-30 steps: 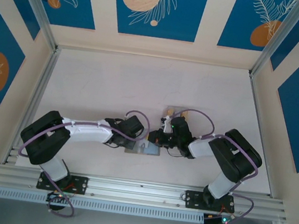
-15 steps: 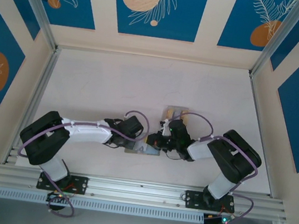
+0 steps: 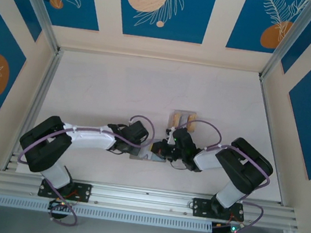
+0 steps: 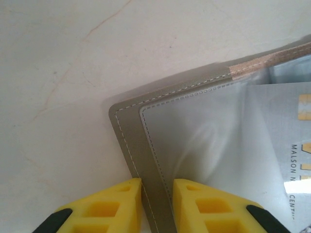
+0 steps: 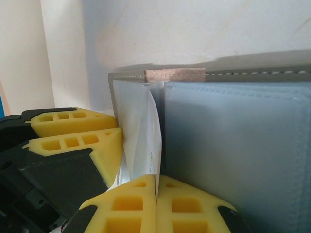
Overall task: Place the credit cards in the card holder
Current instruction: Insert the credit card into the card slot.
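The card holder [image 4: 131,131] lies open on the table, grey cover outside, paler bluish-grey inside [image 5: 233,145]. My left gripper [image 4: 157,194] has its yellow fingers a little apart, tips down over the holder's stitched left edge, with nothing squeezed between them. My right gripper [image 5: 156,187] is shut on a pale whitish credit card [image 5: 141,131], held on edge at the holder's fold beside the left fingers [image 5: 73,133]. The same pale card, with printed letters, lies across the inside [image 4: 286,145]. From above, both grippers [image 3: 143,149] [image 3: 158,148] meet over the holder [image 3: 145,156].
A small clear box [image 3: 182,119] with two orange-tan pieces in it sits just behind the right gripper. The white table [image 3: 106,91] stretches open to the back and left. Metal rails [image 3: 132,195] run along the near edge.
My right gripper has moved nearer with the card, uncovering the clear box behind it. The left arm has stayed put.
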`<state>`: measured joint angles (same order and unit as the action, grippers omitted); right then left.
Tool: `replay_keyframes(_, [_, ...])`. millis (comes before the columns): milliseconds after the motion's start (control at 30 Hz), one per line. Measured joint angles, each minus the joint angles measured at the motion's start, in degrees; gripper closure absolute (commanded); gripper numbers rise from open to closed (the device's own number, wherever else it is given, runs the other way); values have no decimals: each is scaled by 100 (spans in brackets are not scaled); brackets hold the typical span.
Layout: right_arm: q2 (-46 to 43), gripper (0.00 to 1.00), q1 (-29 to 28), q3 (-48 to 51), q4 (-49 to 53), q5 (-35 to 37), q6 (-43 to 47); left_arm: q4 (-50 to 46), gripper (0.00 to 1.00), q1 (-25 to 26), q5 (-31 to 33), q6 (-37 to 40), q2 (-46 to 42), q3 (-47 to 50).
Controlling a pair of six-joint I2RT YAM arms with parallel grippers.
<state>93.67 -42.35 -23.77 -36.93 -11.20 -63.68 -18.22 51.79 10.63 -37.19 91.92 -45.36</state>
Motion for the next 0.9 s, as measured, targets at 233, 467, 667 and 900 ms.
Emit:
replay_keyframes(233, [297,100,-9,-275,7,-177,31,81,76,0,-2,2,-37,59])
replay_keyframes(467, [662,92,-7,-717,234,-538,337,168,75,0,-7,4,-120,125])
replay_keyframes(667, [619,71,-2,-981,726,-697,737,232,73,-7,-31,0,-192,179])
replay_keyframes(900, [389,61,-44,-1377,1847,-728,1379,833,67,-391,-739,-181,-713,780])
